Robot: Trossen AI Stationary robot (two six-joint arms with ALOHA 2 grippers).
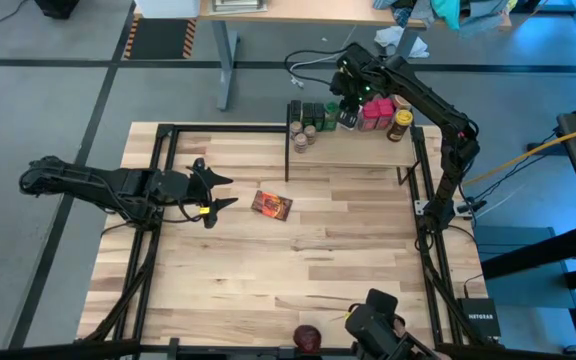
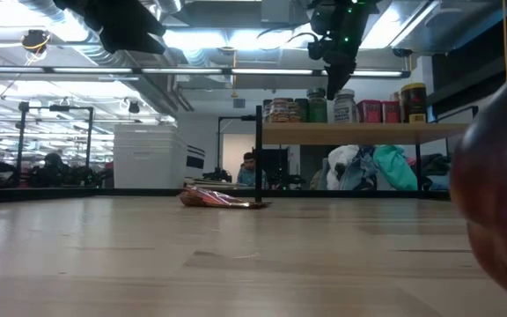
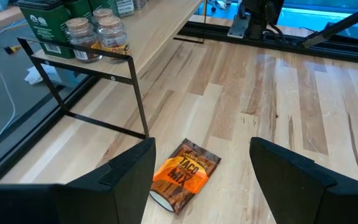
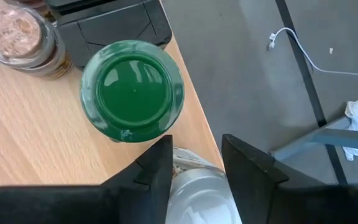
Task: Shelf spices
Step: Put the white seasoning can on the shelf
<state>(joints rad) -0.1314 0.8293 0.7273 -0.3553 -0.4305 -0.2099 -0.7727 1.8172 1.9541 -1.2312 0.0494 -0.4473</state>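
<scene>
On the narrow light-wood shelf (image 1: 353,148), beside a green-lidded jar (image 4: 133,90), the right gripper (image 4: 194,163) brackets a white-capped bottle (image 4: 197,186), likely rigid, light, smooth-walled and best pinched below its cap; whether the fingers are clamped cannot be told.

Pale plank table (image 1: 268,270). Near centre: flat orange-red taco mix packet (image 1: 272,205), lying alone. At near edge: dark red round object (image 1: 308,338), kind unclear. At far right: light-wood shelf (image 1: 353,148) on black posts, carrying green tins (image 3: 45,25), clear jars (image 3: 98,38), green-lidded jar (image 4: 133,90), white-capped bottle (image 4: 201,186), pink-red boxes (image 1: 376,117), dark jar (image 1: 400,124).
</scene>
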